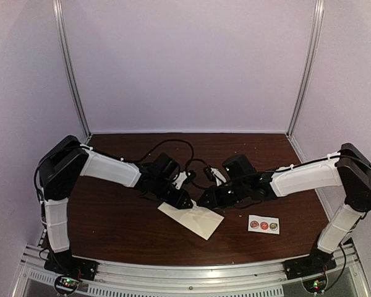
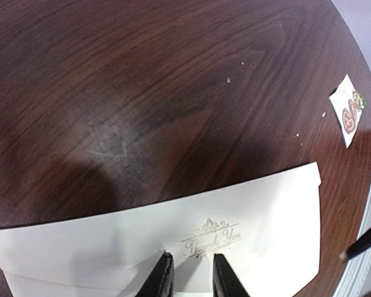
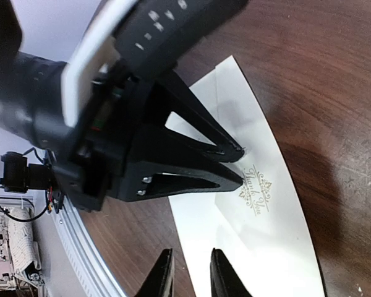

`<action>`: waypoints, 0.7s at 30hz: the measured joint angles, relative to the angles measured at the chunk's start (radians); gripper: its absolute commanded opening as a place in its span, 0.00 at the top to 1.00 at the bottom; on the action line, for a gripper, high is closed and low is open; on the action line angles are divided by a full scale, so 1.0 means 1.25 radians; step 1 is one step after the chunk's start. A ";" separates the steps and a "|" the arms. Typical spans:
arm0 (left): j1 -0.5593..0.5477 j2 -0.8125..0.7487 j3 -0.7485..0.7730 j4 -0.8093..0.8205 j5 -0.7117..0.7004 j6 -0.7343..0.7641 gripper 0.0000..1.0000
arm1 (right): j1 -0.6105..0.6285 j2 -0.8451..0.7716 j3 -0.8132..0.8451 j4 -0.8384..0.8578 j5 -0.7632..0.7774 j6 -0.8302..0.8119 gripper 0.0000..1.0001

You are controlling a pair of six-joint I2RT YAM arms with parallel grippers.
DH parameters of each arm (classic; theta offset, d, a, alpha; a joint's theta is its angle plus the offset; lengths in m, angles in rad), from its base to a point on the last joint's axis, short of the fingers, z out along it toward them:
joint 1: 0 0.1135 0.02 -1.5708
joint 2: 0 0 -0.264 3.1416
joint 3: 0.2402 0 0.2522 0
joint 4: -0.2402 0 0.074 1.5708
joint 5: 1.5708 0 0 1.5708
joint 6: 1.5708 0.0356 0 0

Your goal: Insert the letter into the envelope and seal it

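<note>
The cream envelope [image 1: 193,219] lies flat on the dark wood table, its pointed flap folded down and gold "Thank You" print [image 2: 211,238] facing up. No separate letter shows. My left gripper [image 1: 184,203] is mostly shut, its fingertips [image 3: 240,179] down at the envelope beside the print; it also shows in the left wrist view [image 2: 190,273]. My right gripper [image 1: 204,201] is partly open and empty, low over the envelope's far long edge. The envelope fills the lower left wrist view [image 2: 266,210] and runs down the right wrist view [image 3: 266,229].
A small white strip of round stickers [image 1: 263,224] lies on the table to the right of the envelope and shows in the left wrist view [image 2: 348,111]. A metal rail [image 1: 191,272] runs along the table's near edge. Black cables [image 1: 195,164] hang between the arms.
</note>
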 measured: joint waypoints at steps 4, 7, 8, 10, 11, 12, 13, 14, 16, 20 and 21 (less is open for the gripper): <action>0.000 -0.013 -0.020 0.011 -0.013 0.002 0.76 | -0.001 -0.108 -0.029 -0.053 0.056 -0.003 0.62; 0.003 -0.042 -0.053 0.006 -0.027 0.002 0.76 | -0.008 -0.198 -0.067 -0.105 0.104 0.000 0.57; 0.006 -0.054 -0.067 0.001 -0.031 0.002 0.76 | -0.010 -0.228 -0.081 -0.122 0.117 0.003 0.55; 0.011 -0.070 -0.084 -0.010 -0.034 0.003 0.76 | -0.017 -0.284 -0.112 -0.159 0.146 0.013 0.51; 0.013 -0.076 -0.090 -0.013 -0.034 0.003 0.76 | -0.023 -0.314 -0.131 -0.179 0.163 0.020 0.50; 0.014 -0.082 -0.096 -0.016 -0.033 0.003 0.76 | -0.032 -0.348 -0.153 -0.201 0.180 0.026 0.49; 0.015 -0.087 -0.100 -0.020 -0.033 0.003 0.76 | -0.039 -0.371 -0.168 -0.218 0.191 0.033 0.49; 0.016 -0.091 -0.104 -0.024 -0.032 0.003 0.76 | -0.052 -0.398 -0.186 -0.238 0.204 0.041 0.49; 0.016 -0.096 -0.106 -0.030 -0.030 0.005 0.76 | -0.089 -0.440 -0.221 -0.275 0.227 0.054 0.49; 0.016 -0.103 -0.107 -0.040 -0.029 0.010 0.76 | -0.170 -0.470 -0.279 -0.339 0.262 0.091 0.49; 0.016 -0.108 -0.108 -0.042 -0.029 0.011 0.76 | -0.185 -0.472 -0.291 -0.358 0.273 0.101 0.49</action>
